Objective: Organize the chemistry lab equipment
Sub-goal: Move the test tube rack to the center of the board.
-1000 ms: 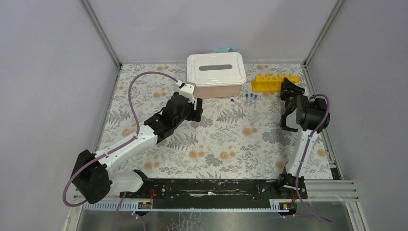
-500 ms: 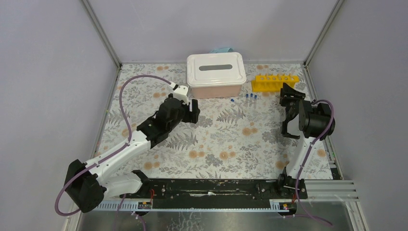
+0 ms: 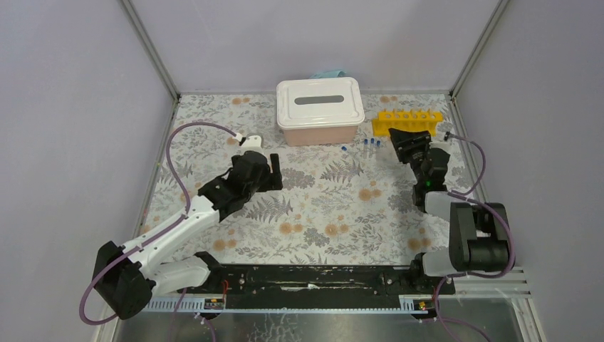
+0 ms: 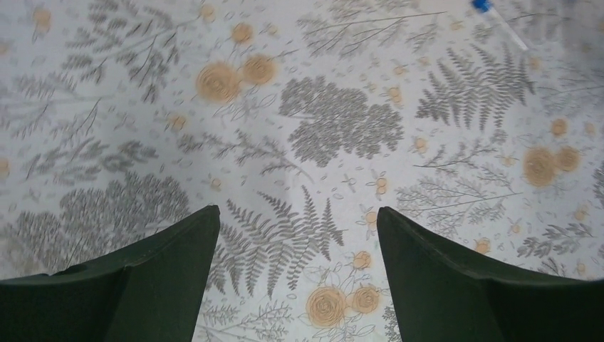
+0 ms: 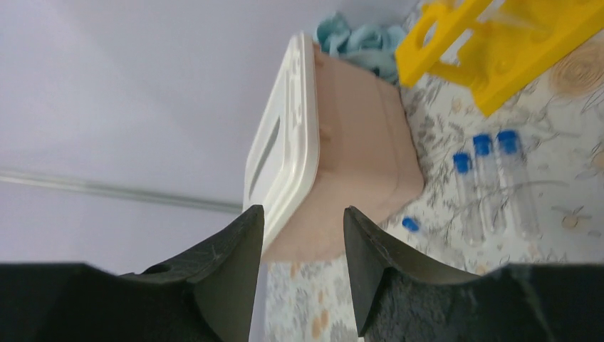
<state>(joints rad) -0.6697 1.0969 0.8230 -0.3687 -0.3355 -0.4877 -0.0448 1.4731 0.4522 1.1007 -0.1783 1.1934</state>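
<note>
A yellow test-tube rack [image 3: 406, 121] [image 5: 498, 50] stands at the back right of the mat. Three blue-capped clear tubes [image 3: 370, 144] [image 5: 491, 185] lie side by side in front of it. One more small tube [image 3: 344, 148] [image 5: 411, 225] [image 4: 498, 21] lies alone by the box. My right gripper [image 3: 400, 137] [image 5: 303, 210] hovers just right of the tubes, open and empty, facing the box. My left gripper [image 3: 275, 169] [image 4: 298, 214] is open over bare mat left of centre, holding nothing.
A pink box with a white slotted lid [image 3: 320, 110] [image 5: 342, 157] sits at the back centre, with a light blue cloth [image 3: 329, 73] [image 5: 363, 39] behind it. Enclosure walls [image 3: 498, 107] border the floral mat [image 3: 335, 206] on three sides.
My left arm has drawn back from the box toward the near left, and its jaws have spread wider. My right gripper has swung left toward the tubes, its elbow folding down toward the base.
</note>
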